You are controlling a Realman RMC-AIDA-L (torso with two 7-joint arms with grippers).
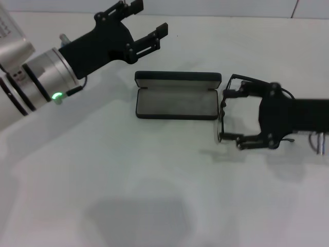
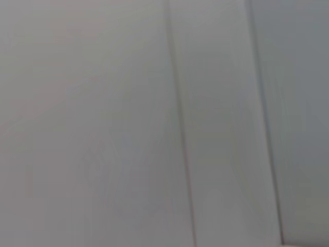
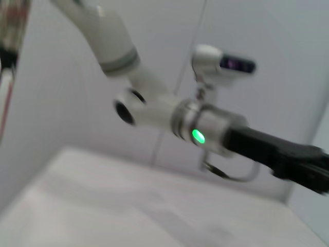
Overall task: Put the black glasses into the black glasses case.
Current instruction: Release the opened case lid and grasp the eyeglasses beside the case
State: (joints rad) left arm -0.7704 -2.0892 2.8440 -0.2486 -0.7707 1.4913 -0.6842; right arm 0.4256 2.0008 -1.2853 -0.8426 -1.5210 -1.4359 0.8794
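Note:
The black glasses case [image 1: 177, 101] lies open mid-table in the head view, its grey lining up and its lid toward the far side. Just off its right end, the black glasses [image 1: 221, 127] lie on the table. They run crosswise beneath the fingertips of my right gripper [image 1: 225, 116], which is empty above them with its fingers spread wide. A temple arm sticks out past the far finger. My left gripper [image 1: 149, 18] is open and raised over the far left of the table, away from the case. Neither wrist view shows the glasses or the case.
The white table [image 1: 154, 180] stretches toward me from the case. The right wrist view looks across at my left arm [image 3: 216, 128] and its wrist camera [image 3: 223, 62]. The left wrist view shows only a plain wall [image 2: 164, 123].

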